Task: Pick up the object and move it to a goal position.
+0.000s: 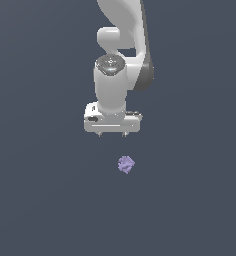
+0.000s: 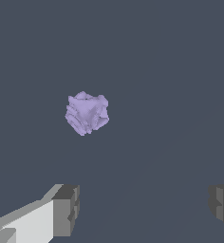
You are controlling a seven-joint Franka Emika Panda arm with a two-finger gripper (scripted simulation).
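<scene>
This is no real room but a bare simulated scene. A flat dark grey-blue ground (image 1: 35, 200) fills both views, without walls, furniture or horizon. The white arm (image 1: 117, 65) and the pale purple chunk (image 1: 126, 164) have smooth, rendered surfaces.

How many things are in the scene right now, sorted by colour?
Pale purple: 1, the lumpy chunk, lying apart from the arm.
White: 1, the robot arm with its open gripper.
Total: 2
</scene>
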